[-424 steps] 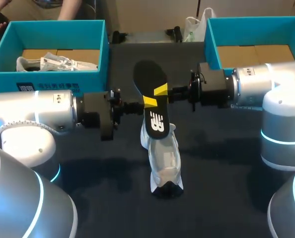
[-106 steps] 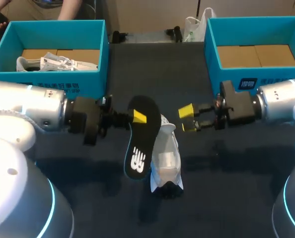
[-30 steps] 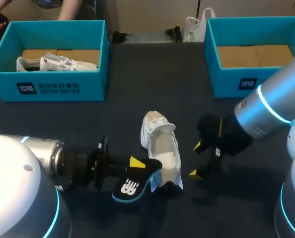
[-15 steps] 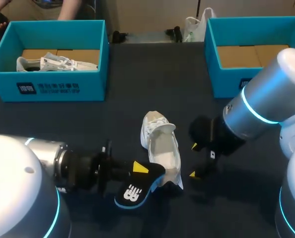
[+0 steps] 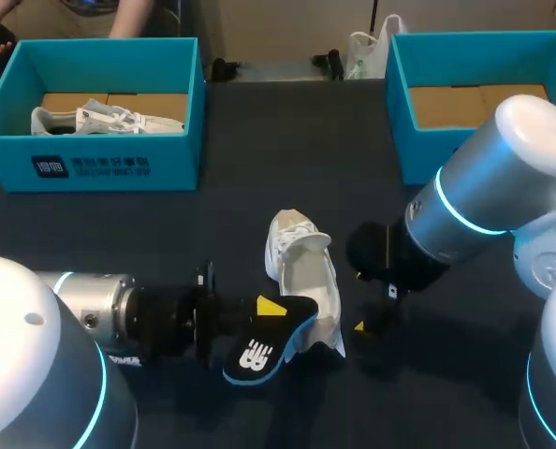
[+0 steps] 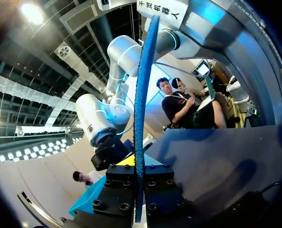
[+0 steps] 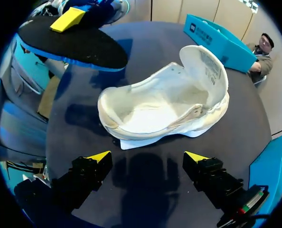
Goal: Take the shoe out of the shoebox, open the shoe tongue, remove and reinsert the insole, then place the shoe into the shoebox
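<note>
Nearest the robot, the left gripper (image 5: 267, 310) was clamped on the insole (image 5: 259, 348), with a yellow fingertip lying on its black upper face. The left wrist view showed the insole (image 6: 142, 95) edge-on between the two fingers. Over the last seconds this arm had brought the insole down from well above the table to just beside the near end of the shoe (image 5: 306, 281). Within the last second it had edged closer to that end. The head view showed the insole overlapping that end. The right wrist view showed the insole (image 7: 70, 42) hanging a little above and beside the shoe (image 7: 164, 102). Contact could not be confirmed.

The right gripper (image 5: 358, 301) had let go of the insole earlier and had come down beside the shoe. Its fingers stood wide apart and held nothing, and its own view showed the gripper (image 7: 148, 156) just short of the shoe's side.

The shoe lay on the table (image 5: 259, 140) where it had been, with its tongue folded back and its cavity bare.

Farther off, the left box (image 5: 91, 45) held a second shoe (image 5: 105, 119), and the right box (image 5: 484, 39) held none.

Judgement: removal was complete and reinsertion was starting. The right gripper appeared placed to steady the shoe. The insole was not yet seated.
</note>
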Controlling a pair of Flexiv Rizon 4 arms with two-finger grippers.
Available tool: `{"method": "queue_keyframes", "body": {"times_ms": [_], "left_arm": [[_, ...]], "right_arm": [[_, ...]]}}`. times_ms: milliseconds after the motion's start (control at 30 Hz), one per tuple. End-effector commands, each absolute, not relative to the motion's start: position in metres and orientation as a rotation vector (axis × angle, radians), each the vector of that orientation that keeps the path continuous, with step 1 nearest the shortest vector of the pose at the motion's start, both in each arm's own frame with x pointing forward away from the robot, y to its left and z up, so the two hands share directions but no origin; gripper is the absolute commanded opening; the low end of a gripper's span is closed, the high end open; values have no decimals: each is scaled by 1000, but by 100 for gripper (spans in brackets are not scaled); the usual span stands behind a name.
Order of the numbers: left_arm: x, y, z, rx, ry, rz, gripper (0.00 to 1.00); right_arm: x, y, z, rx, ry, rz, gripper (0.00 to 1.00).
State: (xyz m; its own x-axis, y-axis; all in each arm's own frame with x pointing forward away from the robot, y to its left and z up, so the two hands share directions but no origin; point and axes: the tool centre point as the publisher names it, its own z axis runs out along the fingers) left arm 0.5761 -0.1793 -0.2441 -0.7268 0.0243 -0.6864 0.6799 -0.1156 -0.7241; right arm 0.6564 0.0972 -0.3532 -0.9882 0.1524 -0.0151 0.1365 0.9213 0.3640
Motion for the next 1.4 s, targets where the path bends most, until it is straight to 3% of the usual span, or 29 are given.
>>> {"method": "queue_keyframes", "body": {"times_ms": [33, 1400], "left_arm": [[574, -179, -243, 773, 1705, -1888, 0], [582, -217, -264, 690, 1769, -1984, 0]], "right_arm": [[664, 105, -361, 227, 3053, 548, 100], [666, 105, -365, 183, 3070, 556, 100]]}}
